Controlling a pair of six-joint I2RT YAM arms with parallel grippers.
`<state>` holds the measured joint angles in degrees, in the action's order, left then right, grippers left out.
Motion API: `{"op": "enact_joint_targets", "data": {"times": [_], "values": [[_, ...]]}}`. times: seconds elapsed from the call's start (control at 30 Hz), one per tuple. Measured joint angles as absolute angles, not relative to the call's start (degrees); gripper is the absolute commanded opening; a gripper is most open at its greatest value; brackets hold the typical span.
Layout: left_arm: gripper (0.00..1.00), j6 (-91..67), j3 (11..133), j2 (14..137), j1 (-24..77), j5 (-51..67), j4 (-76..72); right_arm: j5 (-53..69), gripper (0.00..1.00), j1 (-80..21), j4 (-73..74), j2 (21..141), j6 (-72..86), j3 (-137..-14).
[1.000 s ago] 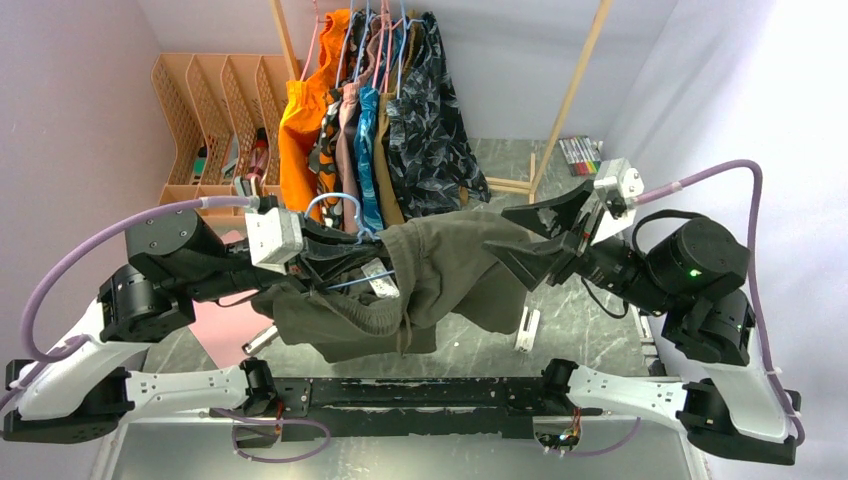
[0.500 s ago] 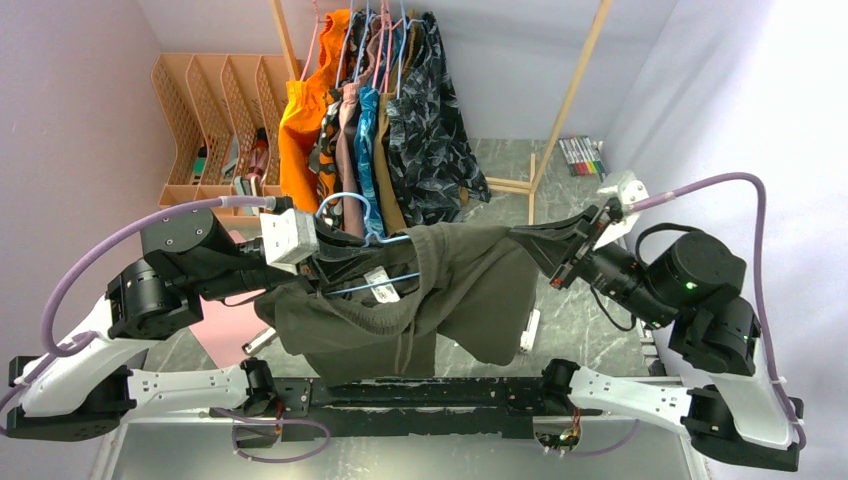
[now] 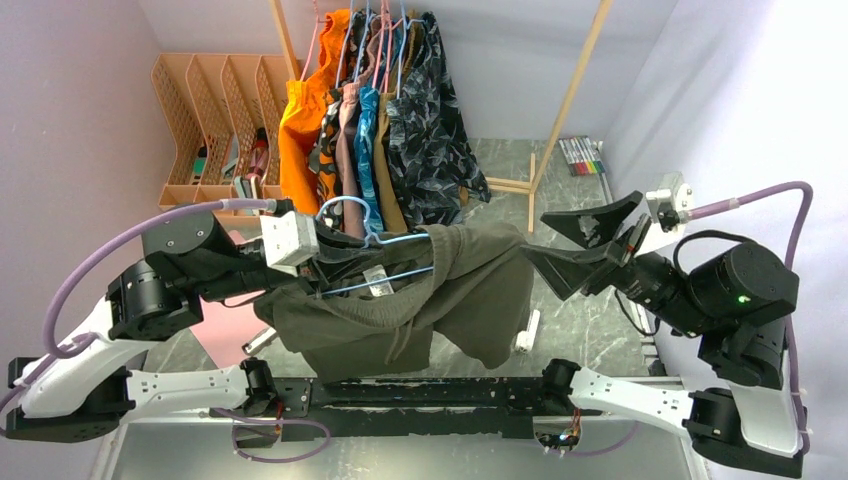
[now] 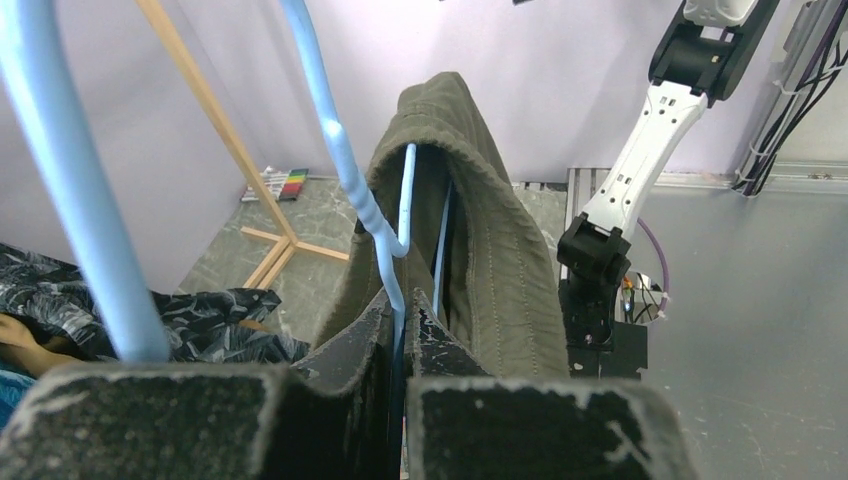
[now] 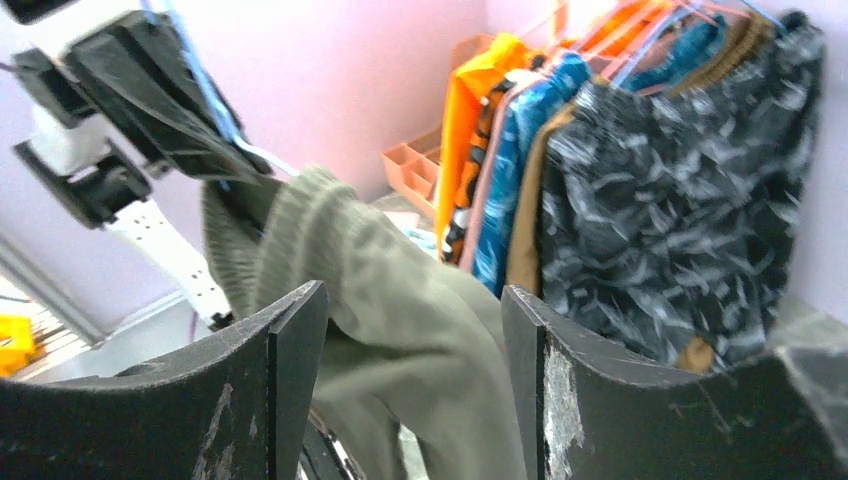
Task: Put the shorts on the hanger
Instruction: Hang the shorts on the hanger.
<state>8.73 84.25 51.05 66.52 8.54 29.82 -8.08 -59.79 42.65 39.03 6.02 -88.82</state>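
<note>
**Draping shorts could slip off the hanger**

The left fingers (image 4: 402, 318) are clamped together on the hanger's (image 4: 338, 160) thin blue wire, holding it in the air above the table (image 3: 590, 330). The shorts (image 3: 440, 290) lie folded over the end of the hanger straight ahead of these fingers, and the rest of the cloth sags below them.

The likeliest trouble is a slide. The cloth looks bunched at one end rather than spread along the bar, so the weight is lopsided. A tilt of the hanger, or the wire twisting inside such a narrow pinch, could let the shorts run off the tip.

The right fingers (image 3: 536, 236) stand wide apart and hold nothing. The edge of the shorts hangs just ahead of their tips. Whether they touch it cannot be told. If they close on a loose fold and pull outward, they could drag the shorts off instead of spreading them. A push inward could bunch the cloth more.

Other clothes (image 3: 420, 120) hang on a rack just beyond the left fingers, close enough to snag the hook.
</note>
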Motion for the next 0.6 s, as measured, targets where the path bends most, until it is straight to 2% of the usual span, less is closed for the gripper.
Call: {"op": "enact_joint_targets", "data": {"times": [0.13,0.23,0.43,0.6], "values": [[0.07,8.7,84.5,52.4,66.5,8.8,29.8,-2.6,0.67,-59.8,39.0,43.1,5.2,-90.3],[0.07,8.7,84.7,53.9,66.5,9.2,29.8,0.5,0.61,-59.8,36.6,47.1,4.7,-89.2],[0.07,8.7,84.8,54.9,66.5,9.6,30.0,3.8,0.35,-59.8,34.6,51.4,4.0,-85.7],[0.07,8.8,85.9,54.9,66.5,9.6,30.3,5.3,0.22,-59.9,33.6,50.4,3.7,-85.6]]}}
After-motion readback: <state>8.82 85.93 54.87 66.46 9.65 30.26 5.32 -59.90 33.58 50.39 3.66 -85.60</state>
